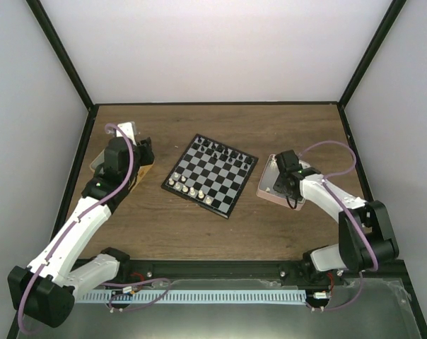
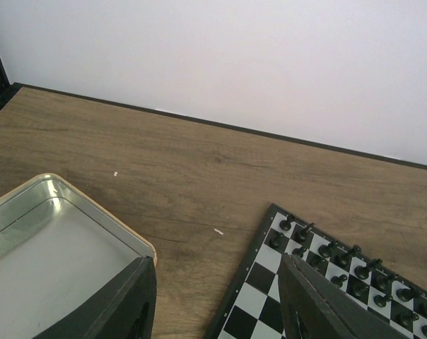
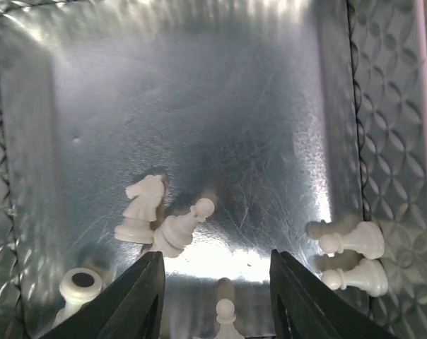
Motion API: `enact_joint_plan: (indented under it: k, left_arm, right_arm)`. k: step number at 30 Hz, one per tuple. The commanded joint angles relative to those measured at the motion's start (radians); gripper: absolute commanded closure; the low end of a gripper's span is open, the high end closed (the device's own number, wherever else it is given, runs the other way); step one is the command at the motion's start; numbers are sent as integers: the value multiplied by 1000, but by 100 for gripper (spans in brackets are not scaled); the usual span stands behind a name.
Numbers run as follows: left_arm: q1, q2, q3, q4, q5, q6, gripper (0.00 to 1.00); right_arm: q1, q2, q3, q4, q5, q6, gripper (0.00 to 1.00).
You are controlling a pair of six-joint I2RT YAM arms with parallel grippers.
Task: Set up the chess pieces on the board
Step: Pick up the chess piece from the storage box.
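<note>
black pieces (image 1: 220, 150) stand on the board (image 1: 213, 176); only a few white pieces (image 1: 192, 191) do. several lie in the pink tray (image 1: 264, 185) under the released right fingers (image 3: 139, 300); left fingers (image 2: 125, 307) also released.

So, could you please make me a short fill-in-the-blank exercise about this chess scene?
1. The chess pieces in the pink tray are all ___ in colour.
2. The far row of the board holds only ___ pieces.
3. The board lies ___ the tin and the pink tray.
4. The left jaws stand open and hold ___.
Missing words: white; black; between; nothing.
</note>
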Motion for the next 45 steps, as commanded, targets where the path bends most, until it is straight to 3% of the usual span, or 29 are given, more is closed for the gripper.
enact_joint_plan:
  k: [1, 20, 27, 37, 40, 43, 45]
  left_arm:
    - [5, -6, -8, 25, 8, 8, 51]
    - [5, -14, -11, 26, -1, 9, 50]
    - [5, -10, -12, 28, 2, 8, 50]
    - [6, -9, -13, 29, 4, 8, 50]
    - [5, -8, -13, 31, 5, 8, 50]
    - [6, -8, -14, 31, 9, 8, 50]
    - [6, -8, -13, 31, 9, 8, 50]
  right_arm:
    - [-13, 26, -9, 37, 17, 12, 60]
    - [-69, 173, 0, 185, -49, -49, 75]
    - [-69, 149, -11, 189, -57, -56, 89]
    - [-70, 78, 11, 212, -93, -110, 92]
    - [-70, 72, 14, 209, -124, -131, 88]
    - [-70, 99, 34, 186, -181, -163, 68]
    - [-69, 128, 48, 162, -214, -181, 60]
